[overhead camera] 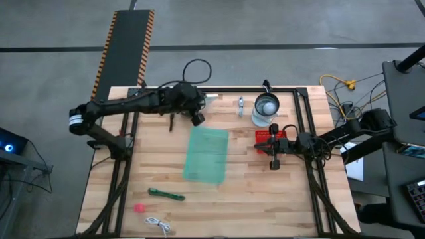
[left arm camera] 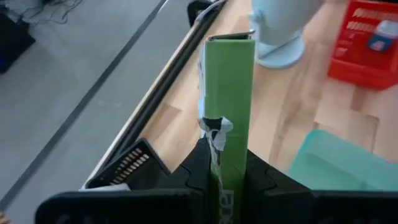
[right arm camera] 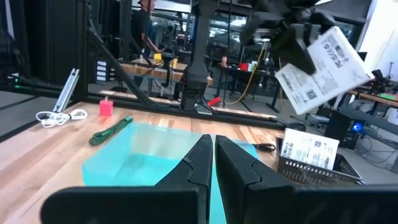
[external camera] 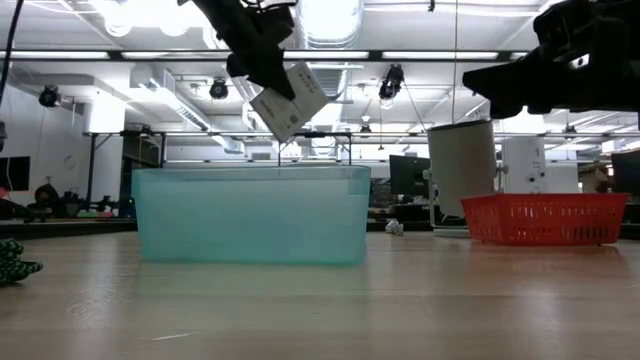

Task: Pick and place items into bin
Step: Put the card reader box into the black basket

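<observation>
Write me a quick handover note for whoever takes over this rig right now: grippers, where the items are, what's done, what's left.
Left gripper: shut on a white packet, held in the air beyond the bin's far end, not yet dropped.
Right gripper: shut, empty, waiting above the red basket.
Bin: looks empty.
On the table: green stick, pink bit and white cable at the near left.
A second packet stands in a dark rack.
Left: drop the packet, then fetch the rest.

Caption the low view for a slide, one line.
Left gripper holds a flat white packet aloft beyond the teal bin; red basket at right.
</observation>
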### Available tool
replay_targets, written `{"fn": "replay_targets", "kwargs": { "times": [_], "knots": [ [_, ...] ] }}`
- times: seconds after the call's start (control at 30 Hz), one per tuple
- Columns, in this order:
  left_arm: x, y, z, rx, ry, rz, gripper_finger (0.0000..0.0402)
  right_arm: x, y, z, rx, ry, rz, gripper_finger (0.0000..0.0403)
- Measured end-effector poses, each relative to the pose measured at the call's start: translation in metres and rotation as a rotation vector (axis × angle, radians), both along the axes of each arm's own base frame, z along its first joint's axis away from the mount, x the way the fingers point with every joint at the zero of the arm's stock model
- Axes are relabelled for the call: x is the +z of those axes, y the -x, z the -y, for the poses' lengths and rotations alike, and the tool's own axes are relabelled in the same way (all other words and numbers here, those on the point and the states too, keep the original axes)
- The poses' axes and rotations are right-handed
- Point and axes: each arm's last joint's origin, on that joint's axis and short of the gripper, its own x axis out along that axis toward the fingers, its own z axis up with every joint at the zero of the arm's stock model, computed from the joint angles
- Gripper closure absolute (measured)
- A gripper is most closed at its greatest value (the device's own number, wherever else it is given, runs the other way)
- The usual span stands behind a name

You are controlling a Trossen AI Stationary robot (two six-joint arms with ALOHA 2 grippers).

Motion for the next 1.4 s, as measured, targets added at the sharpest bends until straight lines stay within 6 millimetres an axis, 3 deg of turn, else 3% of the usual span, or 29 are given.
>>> {"fn": "replay_targets", "kwargs": {
  "times": [0.27,0.7,1.4],
  "knots": [
    [-0.001,-0.009,-0.032,0.093,0.033,-0.076,0.0382,0.0,0.0,0.0,0.0,0.0,0.0,0.0394],
    [-0.017,-0.001,-0.083,0.309,0.159,-0.112,0.0382,0.0,0.0,0.0,-0.004,0.026,0.0,0.0394],
    [-0.024,0.023,-0.109,0.433,0.371,-0.079,0.0383,0.0,0.0,0.0,-0.004,0.027,-0.003,0.0394]
  ]
}}
